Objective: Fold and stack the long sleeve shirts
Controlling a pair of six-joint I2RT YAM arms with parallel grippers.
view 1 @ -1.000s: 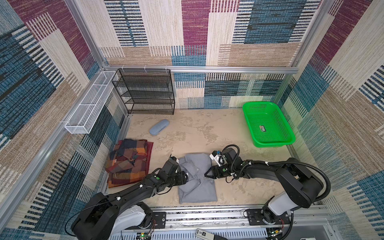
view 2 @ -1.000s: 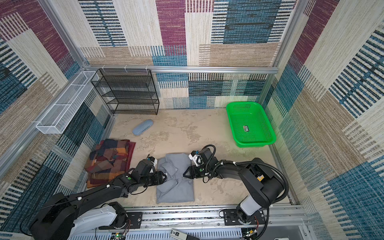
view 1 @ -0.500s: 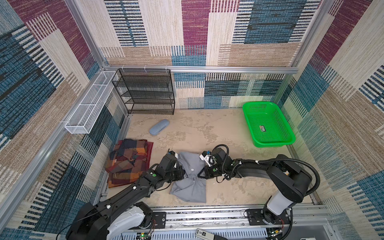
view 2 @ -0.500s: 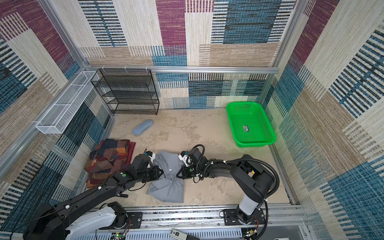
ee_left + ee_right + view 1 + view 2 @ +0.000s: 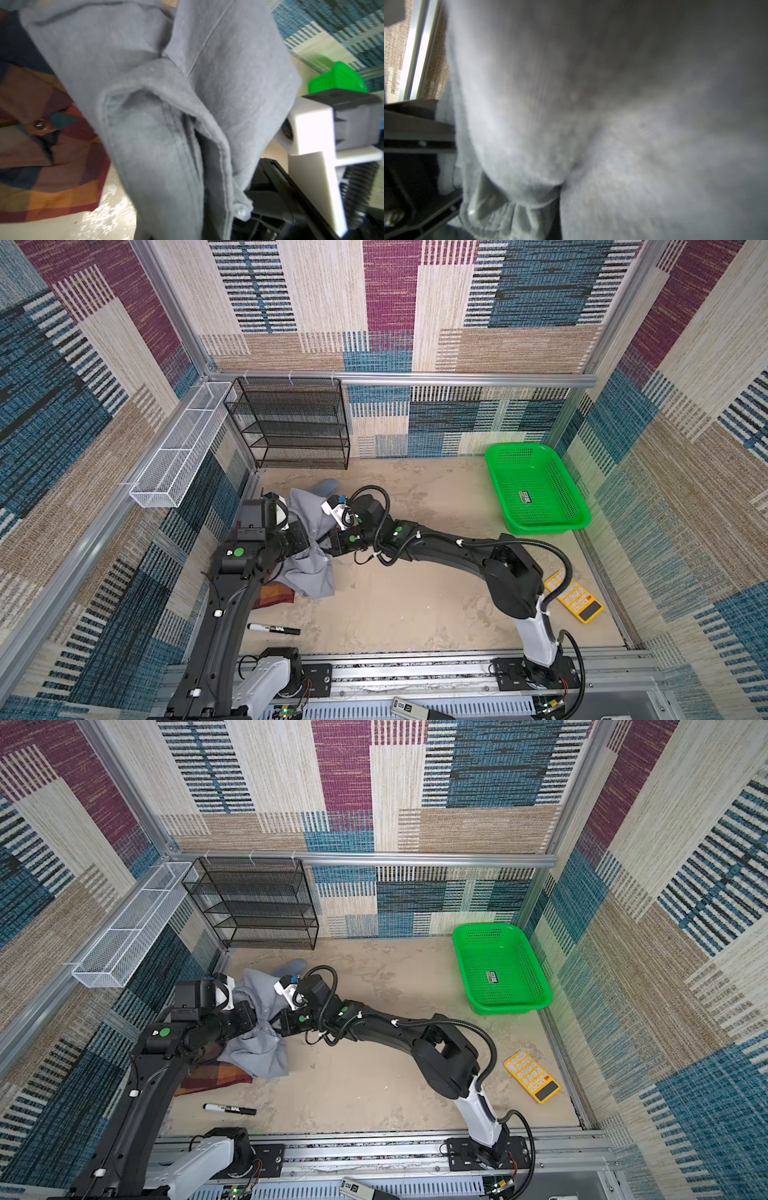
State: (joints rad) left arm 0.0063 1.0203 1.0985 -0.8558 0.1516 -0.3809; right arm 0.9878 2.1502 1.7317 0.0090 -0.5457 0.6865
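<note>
Both top views: the grey shirt (image 5: pixel 311 576) hangs bunched between my hands at the tabletop's (image 5: pixel 415 605) left, overlapping the plaid shirt (image 5: pixel 212 1078). My right hand (image 5: pixel 329 540) pinches the grey shirt. My left hand (image 5: pixel 311 537) pinches it too.

Left wrist view: the grey shirt (image 5: pixel 155 124) drapes in folds in front of the plaid shirt (image 5: pixel 52 166).

Right wrist view: the blurred grey shirt (image 5: pixel 591 104) fills nearly everything.

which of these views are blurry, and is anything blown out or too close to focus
Right wrist view: the grey shirt fills nearly the whole frame, too close to focus; the metal rail at the edge is washed out. Left wrist view: slight blur softens the plaid shirt and green basket. Both top views: sharp, evenly lit, only soft shadows on the table.
</note>
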